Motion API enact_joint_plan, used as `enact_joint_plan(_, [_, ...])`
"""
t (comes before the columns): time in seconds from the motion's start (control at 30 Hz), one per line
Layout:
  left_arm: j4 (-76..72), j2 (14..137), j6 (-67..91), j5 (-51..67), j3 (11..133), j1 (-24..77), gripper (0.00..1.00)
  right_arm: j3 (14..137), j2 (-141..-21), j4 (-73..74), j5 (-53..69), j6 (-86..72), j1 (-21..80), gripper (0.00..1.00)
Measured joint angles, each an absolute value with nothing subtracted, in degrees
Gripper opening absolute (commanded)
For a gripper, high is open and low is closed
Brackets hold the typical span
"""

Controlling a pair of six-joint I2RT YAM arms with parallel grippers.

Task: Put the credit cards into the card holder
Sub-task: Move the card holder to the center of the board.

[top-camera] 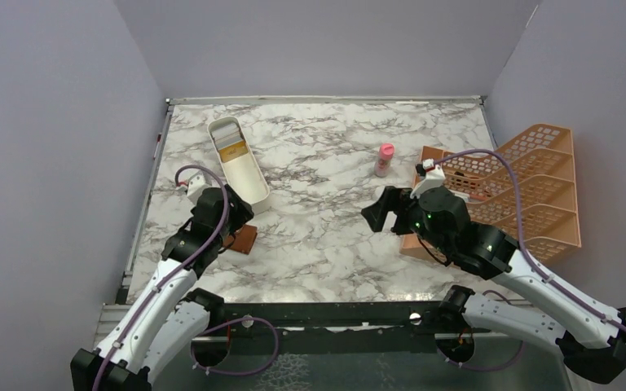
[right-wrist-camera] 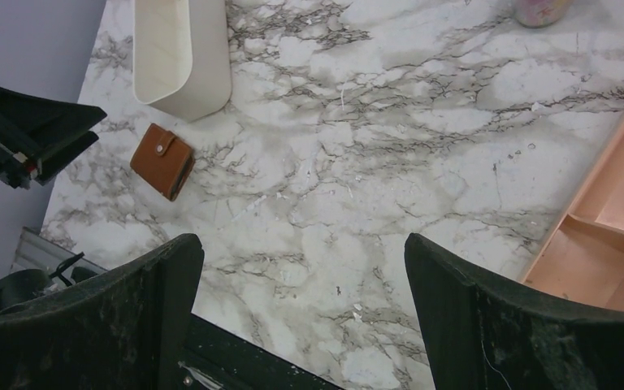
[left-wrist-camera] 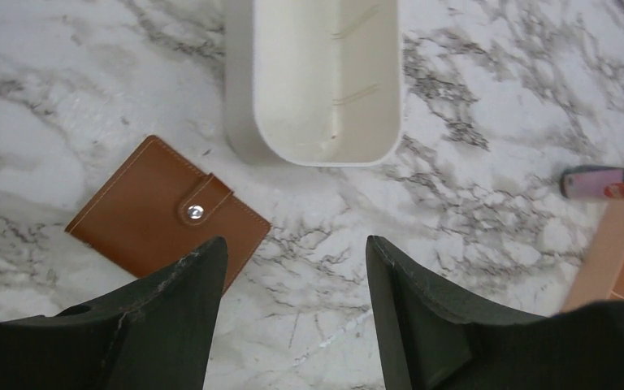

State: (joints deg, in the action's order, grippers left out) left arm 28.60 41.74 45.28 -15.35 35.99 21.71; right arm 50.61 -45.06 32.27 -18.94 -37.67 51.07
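Observation:
The card holder [left-wrist-camera: 162, 211], a brown wallet with its snap tab fastened, lies flat on the marble just ahead of my left finger; it also shows as the wallet [right-wrist-camera: 162, 161] and, partly under the left arm, the wallet [top-camera: 245, 239]. A yellow-gold credit card [top-camera: 233, 151] lies inside the white oblong tray [top-camera: 249, 183]. My left gripper [left-wrist-camera: 292, 252] hovers open over bare marble between wallet and tray, holding nothing; from above it is the left gripper [top-camera: 238, 220]. My right gripper [right-wrist-camera: 303, 252] stands open and empty mid-table, the right gripper [top-camera: 383, 216].
The tray's near end [left-wrist-camera: 317, 150] sits straight ahead of the left gripper. A pink bottle [top-camera: 385, 160] stands at the back centre. An orange lattice rack [top-camera: 530, 191] fills the right side, close behind the right arm. Grey walls enclose three sides.

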Motion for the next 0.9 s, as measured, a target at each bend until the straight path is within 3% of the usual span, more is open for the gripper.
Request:
enact_joint_plan(0.23, [31.14, 46.81, 58.81, -23.68, 30.65, 21.69, 0.61, 50.50, -45.01, 32.34, -18.46, -37.28, 51.07, 1.00])
enact_joint_plan(0.6, [31.18, 53.15, 71.96, -27.64, 25.28, 21.47, 0.58, 50.52, -43.42, 33.19, -18.33, -36.82, 51.07, 1.00])
enact_joint_plan(0.77, [29.39, 54.02, 73.08, -27.90, 23.49, 21.47, 0.45, 50.52, -43.16, 33.26, -18.31, -36.86, 51.07, 1.00])
enact_joint_plan(0.9, [27.46, 54.00, 73.91, -27.27, 21.47, 21.47, 0.41, 50.52, -43.20, 33.41, -18.33, -36.93, 51.07, 1.00])
